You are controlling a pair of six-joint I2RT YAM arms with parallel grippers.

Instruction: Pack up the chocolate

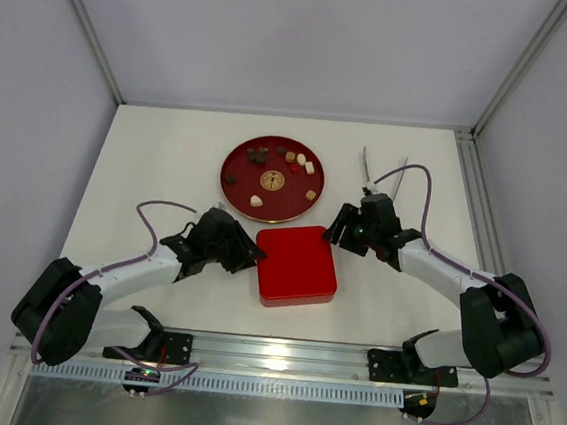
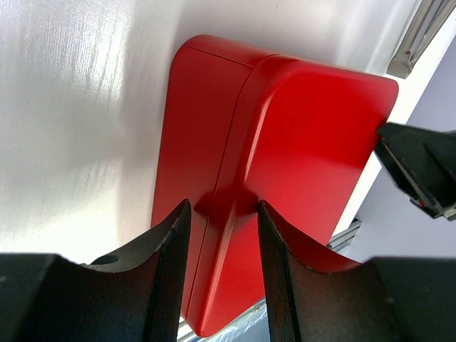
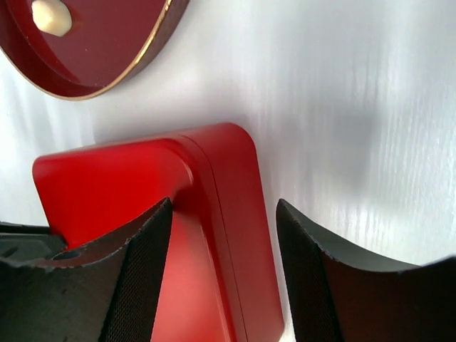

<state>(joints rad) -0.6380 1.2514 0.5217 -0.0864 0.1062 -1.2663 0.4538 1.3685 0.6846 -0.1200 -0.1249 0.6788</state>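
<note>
Top external view shows us a closed red tin box (image 1: pixel 296 265) on the white desk (image 1: pixel 168 161), just in front of a round red tray (image 1: pixel 273 178) that carries assorted chocolates (image 1: pixel 280 164), dark, brown and pale. Metal tongs (image 1: pixel 383 172) lie well to the tray's right.

Both arms flank the box. We see the left gripper (image 2: pixel 222 242) parted, its fingers straddling the box's left edge where lid meets base; the right gripper (image 3: pixel 222 249) is likewise spread wide over the right edge. The left one looks clamped on the box's edge; the right one is not clamped on anything that we can confirm.

We judge the step in hand to concern the lid (whether it is about to come off or has just been seated, we cannot tell). Since chocolates sit on the tray, packing looks unfinished. Any next move on the box calls for the two grippers to act evenly, so the box does not slide.

Hidden from us: the box's inside, and whether the right gripper's fingers touch the lid.
</note>
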